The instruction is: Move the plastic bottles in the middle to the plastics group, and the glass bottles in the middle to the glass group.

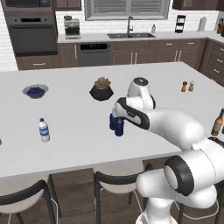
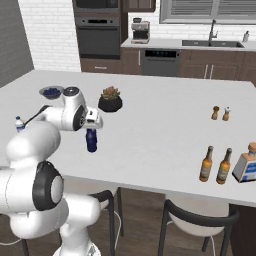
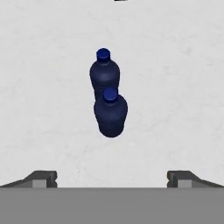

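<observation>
No readable writing anywhere. The clear water bottle [image 1: 43, 130] at the left of the left base view has a blue label band, too small to read. The two navy bottles [image 3: 108, 94] stand touching in the middle of the hand view, unlabelled, the nearer one overlapping the farther. The gripper [image 3: 112, 178] hangs above them, fingers wide apart, empty. In the left base view the arm hides part of the navy pair. Two amber beer bottles [image 2: 214, 165] stand at the lower right of the right base view, labels just yellowish blurs, beside a squat clear bottle [image 2: 246, 166] cut off by the frame edge.
</observation>
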